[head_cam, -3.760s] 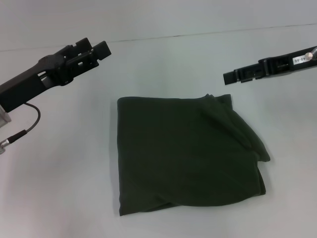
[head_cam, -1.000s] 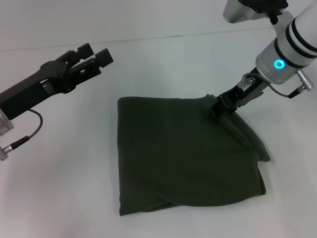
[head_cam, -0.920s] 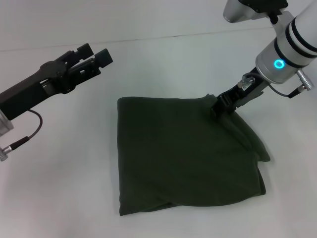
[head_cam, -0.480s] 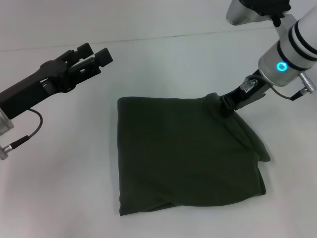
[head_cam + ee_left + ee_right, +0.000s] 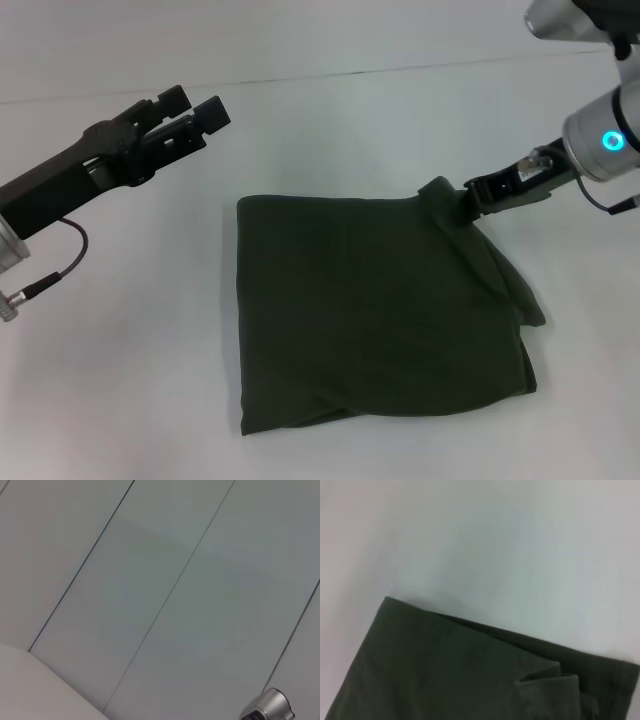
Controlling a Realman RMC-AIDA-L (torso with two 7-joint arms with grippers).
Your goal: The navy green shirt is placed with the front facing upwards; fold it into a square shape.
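Green cloth fills the middle of the white bench [image 5: 120, 380]: the shirt [image 5: 370, 310] lies there folded into a rough block, plain side up, with no letters showing. Its far right corner is bunched and a loose flap sticks out on the right side, so it is not a neat square yet. My right tool [image 5: 470, 200] is at that far right corner, clamped on the bunched cloth there, I think, as the corner looks a bit pulled up. My left tool [image 5: 195, 110] hangs in the air past the far left corner, well apart from the shirt, with its tips a little apart and holding nothing. What could go wrong? If I pull too hard on this one corner, the whole block could slide or the folds under it could come undone. If my grip has only the top layer, that layer could lift alone and leave the flap still messy. If the cloth slips out, the corner will just flop back. Compared with a moment ago, my right arm has swung out to the right and lies lower and flatter, and the corner has been tugged a little that way. My left tool has stayed where it was.
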